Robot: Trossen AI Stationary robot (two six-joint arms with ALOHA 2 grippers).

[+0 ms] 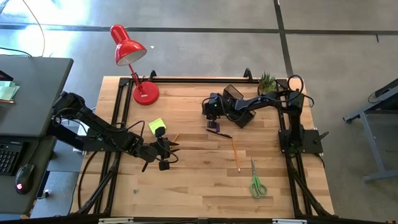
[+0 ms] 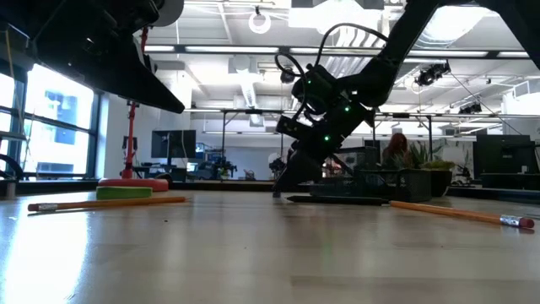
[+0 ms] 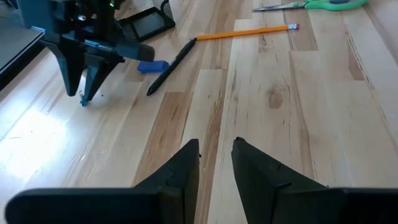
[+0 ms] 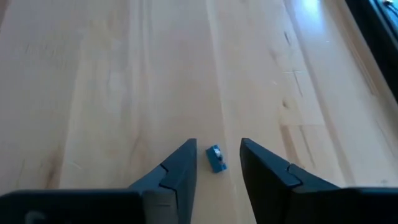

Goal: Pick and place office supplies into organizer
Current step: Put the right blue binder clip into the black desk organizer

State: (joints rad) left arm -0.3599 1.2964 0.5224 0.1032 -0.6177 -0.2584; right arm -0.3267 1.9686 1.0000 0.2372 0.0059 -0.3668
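My right gripper (image 1: 211, 122) (image 3: 82, 93) (image 2: 287, 181) points down near the table's middle, open, its tips just above the wood. A small blue piece (image 4: 216, 158) lies on the table between its fingers, apart from both. The purple-blue block (image 3: 152, 66) (image 1: 214, 129) and the dark pen (image 3: 171, 67) (image 1: 221, 133) lie flat right beside it. The black mesh organizer (image 1: 239, 99) (image 3: 146, 25) stands behind it, partly under the arm. My left gripper (image 1: 168, 154) (image 3: 216, 155) hovers, open, well above bare wood, near the yellow-green sticky-note block (image 1: 157, 126) and a short orange pencil (image 1: 176, 137).
A long orange pencil (image 1: 236, 154) and the green-handled scissors (image 1: 257, 184) lie flat toward the near right. The red desk lamp (image 1: 134, 62) stands at the far left corner, the potted plant (image 1: 267, 81) at the far edge. Bare wood stretches between the two grippers.
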